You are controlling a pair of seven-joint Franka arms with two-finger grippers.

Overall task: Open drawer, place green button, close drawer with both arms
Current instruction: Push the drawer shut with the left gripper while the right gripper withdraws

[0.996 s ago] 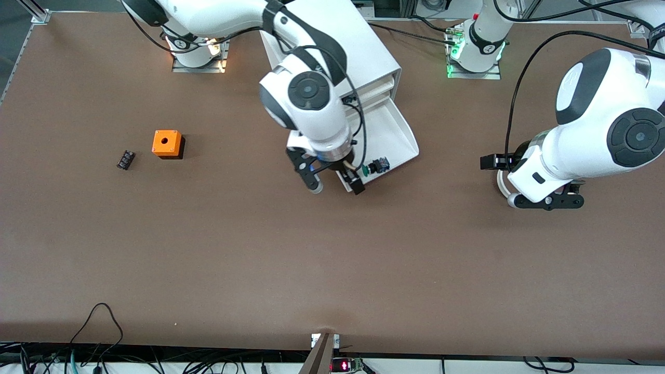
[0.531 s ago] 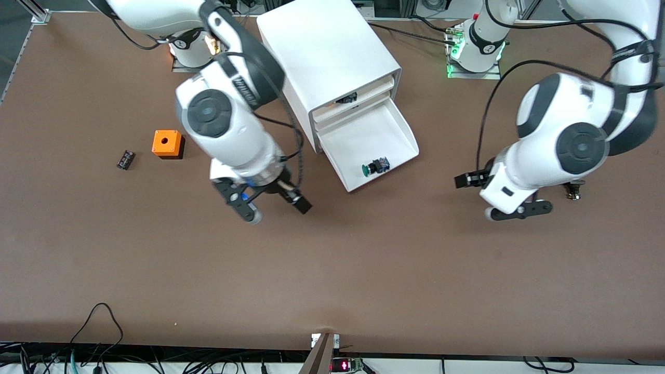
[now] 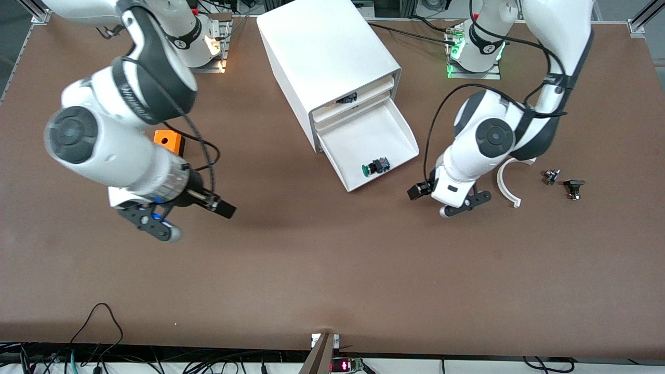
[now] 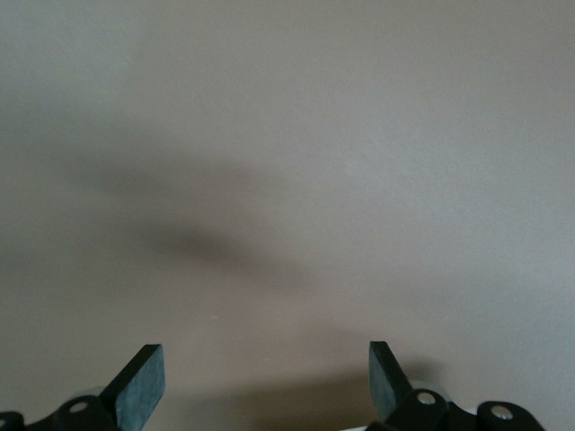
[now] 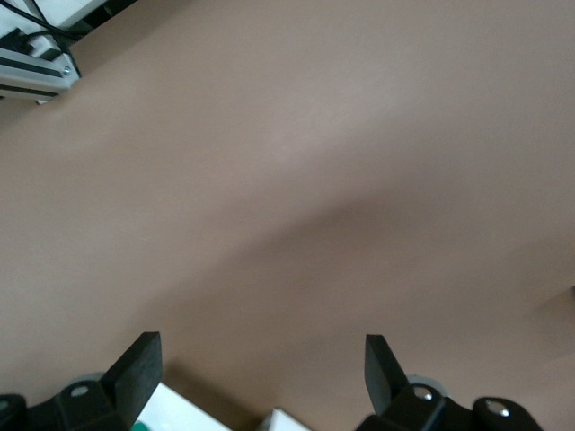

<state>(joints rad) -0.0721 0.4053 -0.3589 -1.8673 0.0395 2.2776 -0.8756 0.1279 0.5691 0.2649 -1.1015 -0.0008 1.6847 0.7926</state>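
The drawer (image 3: 371, 143) stands pulled out from the lowest slot of the white cabinet (image 3: 327, 62), its flat front toward the front camera. The button (image 3: 375, 167) lies inside it, close to the front wall, green cap pointing toward the right arm's end of the desk (image 3: 332, 270).

The left end effector (image 3: 446, 200) is well above bare desk, near the drawer's front corner on the left arm's side; from it, the button sits at about ten o'clock in the front view, a short way off. Its fingers (image 4: 144, 382) are spread apart and hold nothing.

The right end effector (image 3: 197, 221) is over bare desk toward the right arm's end, well apart from the drawer; the button lies at roughly two o'clock from it. Its fingers (image 5: 135, 368) are also spread wide and empty.

An orange cube (image 3: 167, 140) shows partly under the right arm. A curved white piece (image 3: 506, 187) and two small dark parts (image 3: 563, 182) lie on the desk at about three o'clock from the left end effector.
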